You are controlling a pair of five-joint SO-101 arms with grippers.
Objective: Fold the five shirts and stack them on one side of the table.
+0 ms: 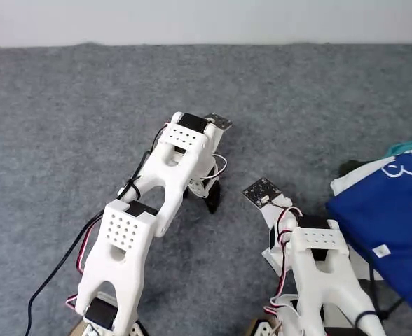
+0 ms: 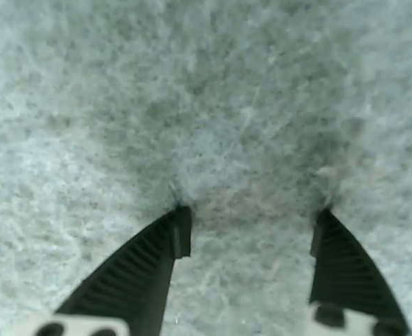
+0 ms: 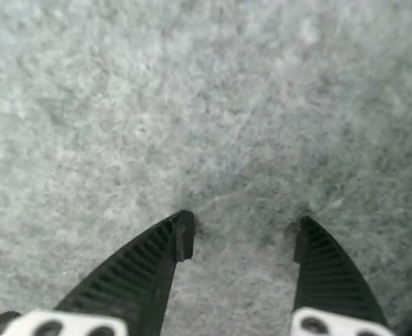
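A stack of folded shirts lies at the table's right edge, with a blue shirt (image 1: 392,227) on top and white (image 1: 356,175) and teal (image 1: 406,147) layers showing beneath it. My left gripper (image 2: 251,227) stands open, its black fingertips (image 2: 181,224) pressed down on bare grey felt near the table's middle, where the high view shows its dark fingers (image 1: 211,196). My right gripper (image 3: 242,234) is also open with both tips on bare felt, near the front, left of the stack. Nothing lies between either pair of fingers.
Grey felt (image 1: 87,126) covers the whole table up to a white wall at the back. A black cable (image 1: 59,269) trails from the left arm towards the front edge. The right arm's white body (image 1: 318,259) stands close to the shirt stack.
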